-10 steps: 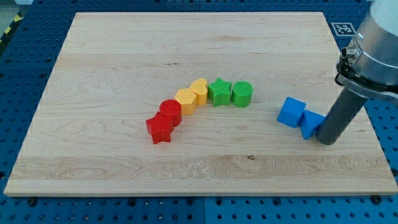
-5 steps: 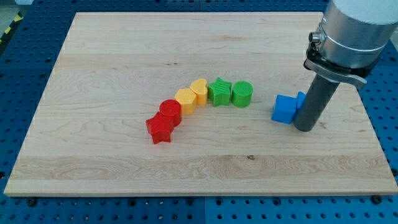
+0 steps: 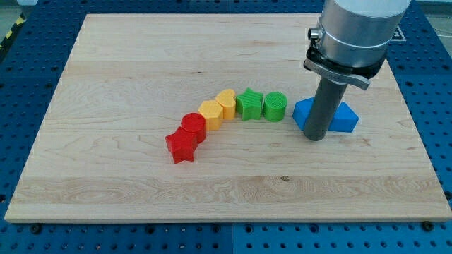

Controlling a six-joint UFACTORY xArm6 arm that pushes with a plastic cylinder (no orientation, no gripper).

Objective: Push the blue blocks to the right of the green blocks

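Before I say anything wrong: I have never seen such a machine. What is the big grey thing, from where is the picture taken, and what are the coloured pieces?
The grey thing is the end of a robot arm. It has no jaws and holds nothing; it ends in a dark rod, and my tip slides on the wooden board to push blocks. One camera looks down at the board from the side.

In a curved row lie a red star, a red cylinder, a yellow block, a yellow heart, a green star and a green cylinder. At their right, my rod stands in front of two blue blocks.
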